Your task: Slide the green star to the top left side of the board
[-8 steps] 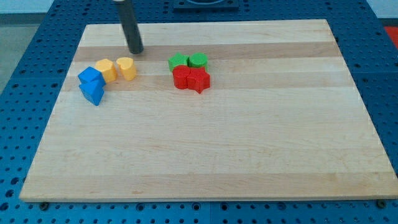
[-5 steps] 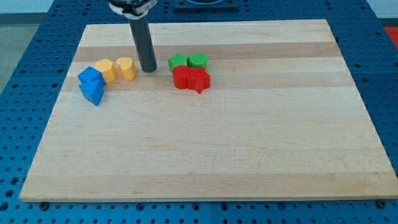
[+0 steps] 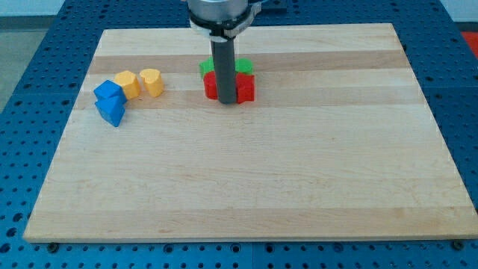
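Observation:
The green star [image 3: 206,68] lies at the upper middle of the wooden board [image 3: 246,187], mostly hidden behind my rod. A second green block [image 3: 243,66] is to its right, and two red blocks [image 3: 246,88] lie just below them. My tip [image 3: 226,101] is at the lower edge of the red pair, in front of this cluster, and the rod covers its middle. I cannot tell whether the tip touches the red blocks.
Two yellow blocks [image 3: 128,84] [image 3: 151,81] lie side by side at the upper left. Two blue blocks [image 3: 109,93] [image 3: 112,110] lie just left of and below them, close to the board's left edge.
My tip has moved right and down the view, from above the yellow blocks, past their right side, to the front of the red and green cluster. The red and green blocks have shifted slightly.

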